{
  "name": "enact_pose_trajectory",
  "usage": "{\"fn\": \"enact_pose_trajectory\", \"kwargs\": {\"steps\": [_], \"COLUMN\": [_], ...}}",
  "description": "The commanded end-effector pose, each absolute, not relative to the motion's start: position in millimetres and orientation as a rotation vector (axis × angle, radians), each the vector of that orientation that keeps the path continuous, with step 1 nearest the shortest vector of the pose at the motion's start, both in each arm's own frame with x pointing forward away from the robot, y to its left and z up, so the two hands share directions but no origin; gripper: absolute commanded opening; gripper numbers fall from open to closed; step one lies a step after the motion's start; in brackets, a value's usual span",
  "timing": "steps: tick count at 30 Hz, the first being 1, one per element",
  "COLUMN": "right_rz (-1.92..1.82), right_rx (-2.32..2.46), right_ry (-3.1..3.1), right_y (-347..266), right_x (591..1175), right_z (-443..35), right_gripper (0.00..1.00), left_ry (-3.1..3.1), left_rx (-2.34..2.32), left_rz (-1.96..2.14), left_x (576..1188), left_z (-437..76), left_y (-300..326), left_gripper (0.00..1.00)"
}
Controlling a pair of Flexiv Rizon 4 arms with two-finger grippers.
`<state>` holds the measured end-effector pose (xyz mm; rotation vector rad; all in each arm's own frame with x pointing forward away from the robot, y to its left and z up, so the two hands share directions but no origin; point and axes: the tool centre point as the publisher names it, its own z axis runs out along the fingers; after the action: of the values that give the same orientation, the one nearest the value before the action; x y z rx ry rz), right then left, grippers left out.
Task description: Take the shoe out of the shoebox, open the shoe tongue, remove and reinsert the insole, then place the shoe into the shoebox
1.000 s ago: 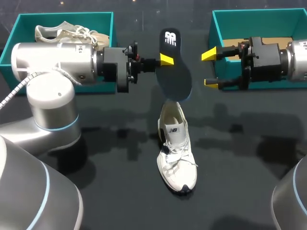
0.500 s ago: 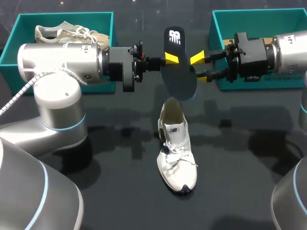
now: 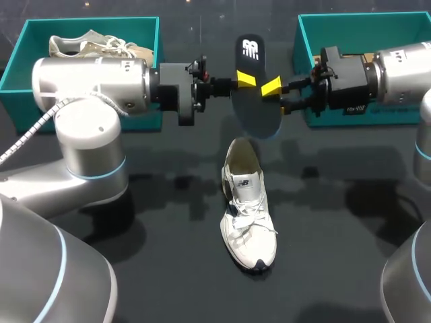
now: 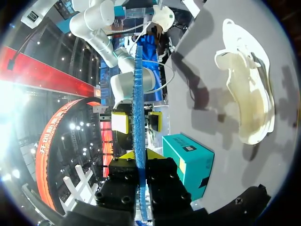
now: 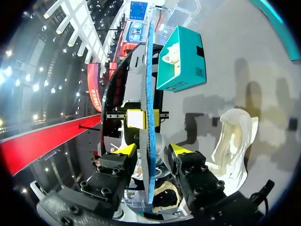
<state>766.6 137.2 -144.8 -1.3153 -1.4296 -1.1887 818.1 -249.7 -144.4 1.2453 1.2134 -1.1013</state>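
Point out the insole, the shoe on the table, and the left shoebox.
dark flat insole (image 3: 254,114), head view, wide lower half.
white laced shoe (image 3: 248,222), head view, on laces.
teal left shoebox (image 3: 135,28), head view, far wall.

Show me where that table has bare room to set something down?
Bare tabletop lies left of the white shoe and right of it, in front of the right box. It is crowded beyond the shoe, where the left tool and right tool meet at the insole.
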Motion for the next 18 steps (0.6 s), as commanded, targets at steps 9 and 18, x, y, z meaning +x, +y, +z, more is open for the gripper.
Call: {"fn": "enact_pose_trajectory", "kwargs": {"steps": [9,18], "right_rz": [-1.191,-1.196], "right_rx": [-1.283,-1.269], "right_ry": [-1.447,-1.442], "right_y": [145.9,147.0], "right_x": [764.2,763.3], "right_z": [-146.4,-150.0], "right_gripper": [0.42,0.47], "left_ry": [1.210,1.212], "left_rx": [1.239,1.234], "left_rz": [-1.105,-1.104], "left_x": [821.7,822.4], "left_z": [-146.9,-147.7], "left_y": [-259.3,-260.0], "left_gripper": [0.00,0.00]}}
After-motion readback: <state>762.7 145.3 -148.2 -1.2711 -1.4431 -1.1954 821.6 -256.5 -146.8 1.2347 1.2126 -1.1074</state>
